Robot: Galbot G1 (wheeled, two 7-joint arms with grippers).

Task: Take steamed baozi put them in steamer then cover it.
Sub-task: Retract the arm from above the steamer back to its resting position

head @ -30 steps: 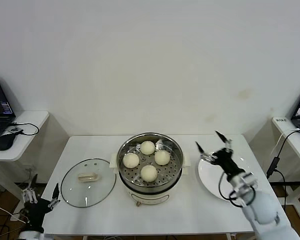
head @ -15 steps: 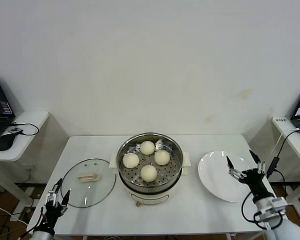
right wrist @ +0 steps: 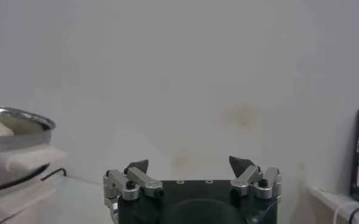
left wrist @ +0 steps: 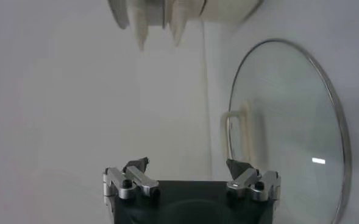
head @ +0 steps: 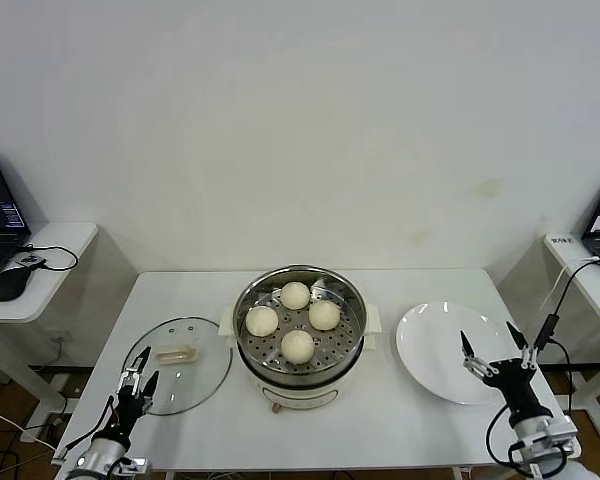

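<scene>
Several cream-white baozi (head: pixel 297 345) sit on the perforated tray of the shiny steel steamer (head: pixel 248 344) on its cream base at the table's middle. The glass lid (head: pixel 200 375) with a cream handle lies flat on the table left of the steamer; it also shows in the left wrist view (left wrist: pixel 289 128). My left gripper (head: pixel 137 375) is open and empty at the lid's front left rim. My right gripper (head: pixel 497 352) is open and empty over the front right part of the white plate (head: pixel 430 350). The steamer's rim shows in the right wrist view (right wrist: pixel 14 122).
Side desks with laptops stand far left (head: pixel 40 245) and far right (head: pixel 580 260). A mouse (head: pixel 10 282) lies on the left desk. A cable (head: pixel 552 325) hangs off the right desk's edge near my right gripper.
My left gripper has come down from beside the table's front left corner to the lid's rim. My right gripper has drawn back from beside the steamer to the plate's front right.
</scene>
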